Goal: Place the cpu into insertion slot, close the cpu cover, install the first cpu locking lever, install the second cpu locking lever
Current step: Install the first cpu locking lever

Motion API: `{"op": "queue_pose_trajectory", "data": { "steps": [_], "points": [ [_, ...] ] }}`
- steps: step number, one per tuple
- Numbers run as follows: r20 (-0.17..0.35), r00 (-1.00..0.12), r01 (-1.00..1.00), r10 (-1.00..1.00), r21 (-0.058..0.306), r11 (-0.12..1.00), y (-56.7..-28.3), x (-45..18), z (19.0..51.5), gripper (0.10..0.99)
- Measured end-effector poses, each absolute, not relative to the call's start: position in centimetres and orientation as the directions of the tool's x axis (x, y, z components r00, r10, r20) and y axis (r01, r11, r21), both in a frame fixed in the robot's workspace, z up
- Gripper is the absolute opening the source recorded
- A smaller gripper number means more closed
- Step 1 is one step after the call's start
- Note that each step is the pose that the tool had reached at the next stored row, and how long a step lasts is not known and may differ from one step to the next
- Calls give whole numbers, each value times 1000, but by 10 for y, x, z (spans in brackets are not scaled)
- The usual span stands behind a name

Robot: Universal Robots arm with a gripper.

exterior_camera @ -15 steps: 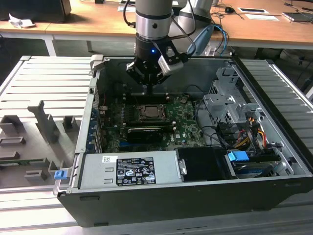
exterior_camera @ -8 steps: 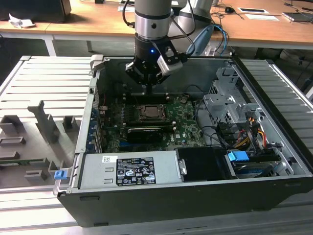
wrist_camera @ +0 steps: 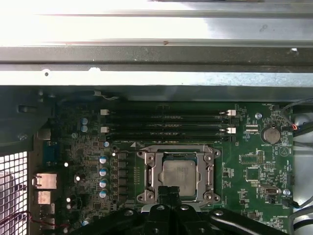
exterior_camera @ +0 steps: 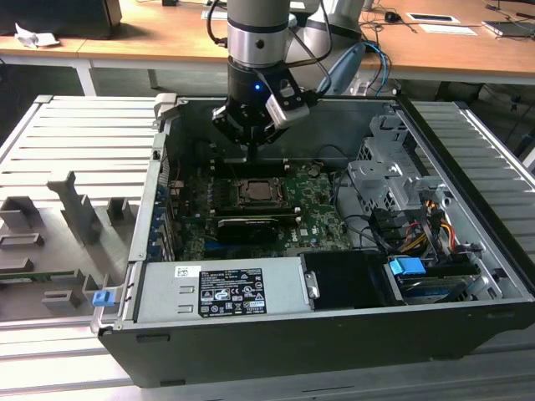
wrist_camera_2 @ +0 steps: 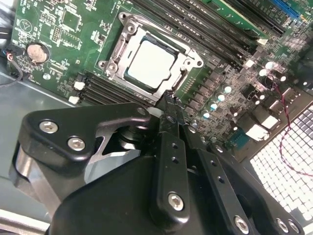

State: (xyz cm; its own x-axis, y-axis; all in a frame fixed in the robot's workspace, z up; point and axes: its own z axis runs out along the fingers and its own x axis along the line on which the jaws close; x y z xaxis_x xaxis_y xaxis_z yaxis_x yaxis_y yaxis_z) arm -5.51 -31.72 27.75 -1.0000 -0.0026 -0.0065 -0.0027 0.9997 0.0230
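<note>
We see the pincer (exterior_camera: pixel 251 155) hanging from the arm inside the open computer case (exterior_camera: pixel 468 326), which stands on a ribbed grey desk (exterior_camera: pixel 50 142). Its two black fingers (wrist_camera_2: pixel 166 161) are clenched, pressed flat against each other, and we see nothing gripped between them. Directly beneath and just ahead of the pincer's tips lies the green motherboard (wrist_camera: pixel 254 166). On it the cpu (wrist_camera: pixel 179 172) sits flat in the insertion slot (wrist_camera: pixel 198 166), its dull silver top showing through the window of the cpu cover (wrist_camera: pixel 152 171). The cover lies down flat around the chip. In both wrist views the pincer's tips (wrist_camera: pixel 168 193) come over the edge of the cover nearest the pincer; whether they touch the metal we cannot tell. The cpu (wrist_camera_2: pixel 149 62) itself is apart from the tips (wrist_camera_2: pixel 168 100), a little farther on. Beyond the socket, on its far side from the pincer, run the long black memory slots (wrist_camera: pixel 166 125). A round coin battery (wrist_camera: pixel 270 134) lies off to one side of the pincer, and a row of small capacitors (wrist_camera: pixel 103 176) stands on the other side, near the cover.
</note>
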Motion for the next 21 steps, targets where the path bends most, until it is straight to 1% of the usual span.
{"op": "queue_pose_trajectory", "data": {
  "steps": [21],
  "points": [
    [-6, -1000, -3, -2, 23, 1000, -317, -66, 275, 106]
  ]
}}
